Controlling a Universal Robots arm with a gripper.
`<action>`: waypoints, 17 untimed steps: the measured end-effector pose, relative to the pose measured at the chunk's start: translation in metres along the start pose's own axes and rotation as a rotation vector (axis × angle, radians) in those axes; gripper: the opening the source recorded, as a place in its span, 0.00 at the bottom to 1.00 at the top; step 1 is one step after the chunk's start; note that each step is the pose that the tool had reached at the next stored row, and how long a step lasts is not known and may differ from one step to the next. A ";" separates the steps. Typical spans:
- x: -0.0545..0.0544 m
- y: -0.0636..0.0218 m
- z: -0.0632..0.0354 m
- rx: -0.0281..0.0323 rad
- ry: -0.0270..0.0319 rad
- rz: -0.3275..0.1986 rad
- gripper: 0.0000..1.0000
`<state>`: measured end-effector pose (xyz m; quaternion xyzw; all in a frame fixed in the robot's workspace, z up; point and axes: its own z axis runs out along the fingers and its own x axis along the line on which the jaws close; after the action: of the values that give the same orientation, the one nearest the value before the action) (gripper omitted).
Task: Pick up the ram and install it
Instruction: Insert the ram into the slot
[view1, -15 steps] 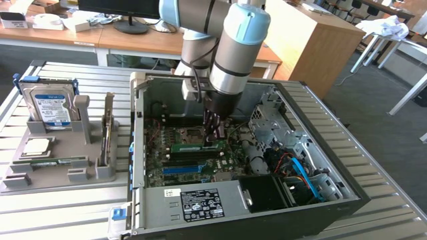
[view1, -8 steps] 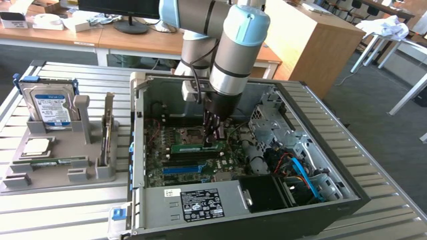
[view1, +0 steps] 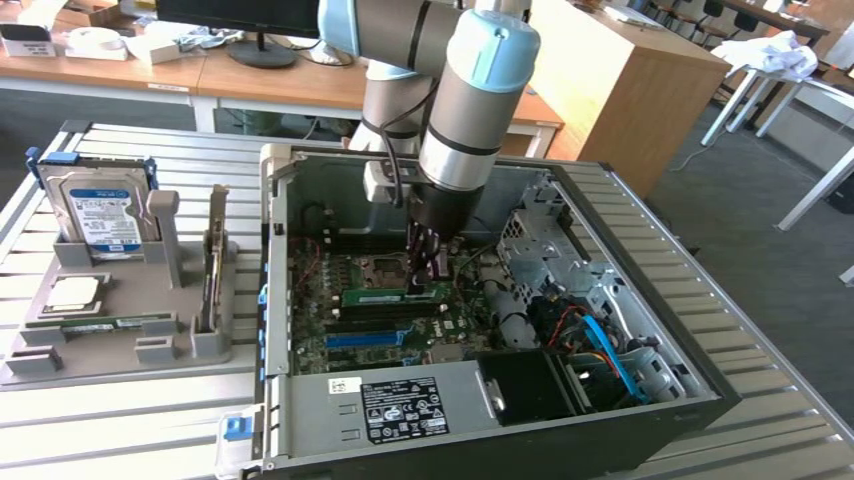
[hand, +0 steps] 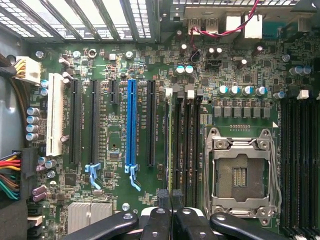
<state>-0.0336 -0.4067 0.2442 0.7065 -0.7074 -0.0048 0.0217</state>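
Observation:
The ram (view1: 387, 295) is a slim green stick standing on edge in a black slot of the motherboard, level, beside the CPU socket (view1: 378, 268). My gripper (view1: 430, 272) reaches straight down into the open computer case and meets the stick at the end nearer the exterior view's right. From the wrist, the ram (hand: 170, 145) is a thin green line seen edge-on. It runs in between the black fingertips of the gripper (hand: 170, 195), which is shut on it. The long blue slot (hand: 131, 125) lies a few slots away, with the CPU socket (hand: 240, 175) on the ram's other side.
The case's metal walls (view1: 278, 260) ring the board, with a power supply (view1: 400, 405) in front and blue and orange cables (view1: 601, 345) at the exterior view's right. On the left, a grey holder (view1: 107, 355) carries another green stick (view1: 120, 323) and a hard drive (view1: 100, 215).

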 end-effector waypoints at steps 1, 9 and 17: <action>0.000 0.0000 0.0000 -0.0001 0.0000 0.000 0.11; 0.000 0.0000 0.0008 -0.0001 -0.0001 0.001 0.11; 0.000 -0.0001 0.0023 -0.0001 -0.0001 0.001 0.11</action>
<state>-0.0336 -0.4067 0.2419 0.7060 -0.7079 -0.0048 0.0216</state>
